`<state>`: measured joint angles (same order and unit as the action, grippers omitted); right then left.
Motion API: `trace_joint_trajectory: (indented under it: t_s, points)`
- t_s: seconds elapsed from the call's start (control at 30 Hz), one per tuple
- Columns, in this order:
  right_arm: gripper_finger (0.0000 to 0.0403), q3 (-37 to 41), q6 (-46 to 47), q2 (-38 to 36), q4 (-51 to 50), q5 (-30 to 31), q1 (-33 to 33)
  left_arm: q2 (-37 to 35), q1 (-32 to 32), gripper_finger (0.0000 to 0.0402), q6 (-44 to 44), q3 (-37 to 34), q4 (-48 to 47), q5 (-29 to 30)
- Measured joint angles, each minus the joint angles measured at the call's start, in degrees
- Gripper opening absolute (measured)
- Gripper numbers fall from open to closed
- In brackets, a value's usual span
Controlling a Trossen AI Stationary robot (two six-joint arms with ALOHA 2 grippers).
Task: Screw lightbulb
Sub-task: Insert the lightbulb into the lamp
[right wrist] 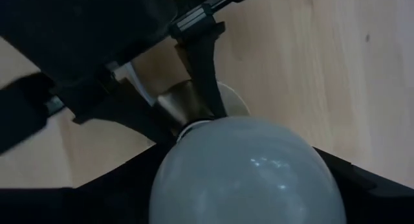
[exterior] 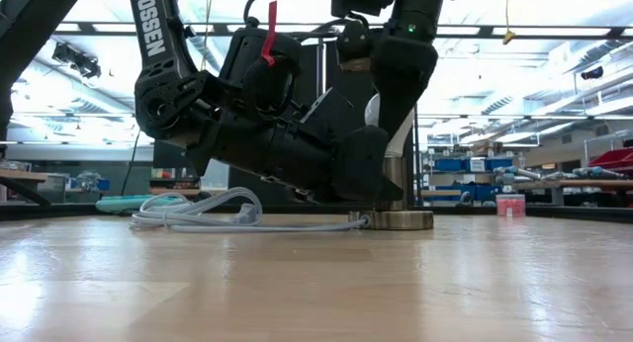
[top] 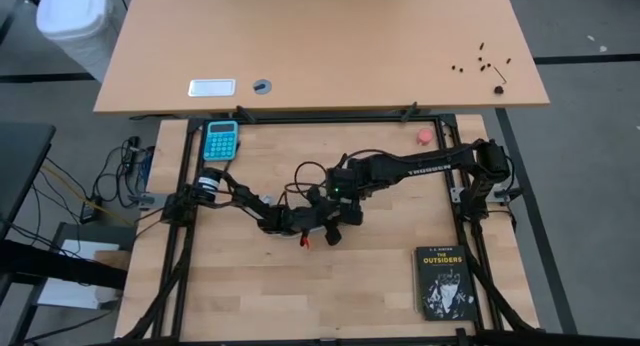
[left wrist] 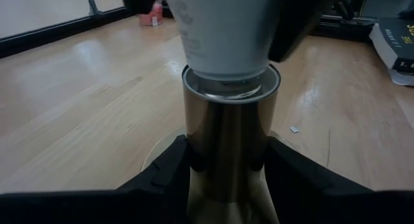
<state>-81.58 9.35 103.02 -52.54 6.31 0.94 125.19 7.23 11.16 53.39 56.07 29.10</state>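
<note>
The white frosted lightbulb (right wrist: 242, 172) stands upright with its narrow end in the mouth of a silvery socket stem (left wrist: 226, 140). The stem rises from a round disc (exterior: 396, 220) that lies flat on the wooden table. A white coiled cord (exterior: 198, 212) trails from the disc. My left gripper (left wrist: 226, 179) is shut on the stem, reaching in low. My right gripper (right wrist: 242, 185) hangs above, part open around the bulb's round top. In the high view both grippers (top: 335, 211) cover socket and bulb. My left gripper pinches the socket's silvery stem (left wrist: 226, 153) between its two fingers (left wrist: 165, 166), below the stem's rim. The fingers come in almost level, across the upright stem. The socket's disc stays on the table. My right gripper has the lightbulb's wide round end (right wrist: 194, 185) between its two fingers (right wrist: 362, 185), one on each side. The fingers come from above, pointing steeply down. The bulb stands upright, its narrow end (left wrist: 226, 72) in the socket's mouth.
A black book (top: 443, 281) lies near the table's front right. A small pink-red round object (top: 425, 137) sits at the far right and a teal calculator (top: 221, 139) at the far left. The cord loops lie toward the table's left of the socket.
</note>
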Motion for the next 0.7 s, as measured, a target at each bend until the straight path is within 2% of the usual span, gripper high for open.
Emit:
trace_joint_trajectory:
  t_s: [0.13, 0.27, 0.43, 0.7]
  points:
    - [0.0291, 0.0, 5.07, 0.0, 0.14, 0.21, -0.8, 0.0, 0.01, 0.0166, 1.6, 0.0, 0.02, 1.77]
    - [0.0291, 0.02, 10.62, 0.0, 0.42, 4.24, -2.08, 0.0, 0.01, 0.0166, 3.13, 0.0, 0.15, 2.92]
    - [0.0291, 0.02, 17.19, 0.0, 0.76, 5.41, -1.89, 0.0, 0.01, 0.0166, 4.12, 0.0, 0.13, 4.34]
    - [0.0291, 0.04, 16.25, 0.0, 3.87, 6.23, -0.48, 0.0, 0.36, 0.0166, 3.95, 0.0, -0.15, 4.83]
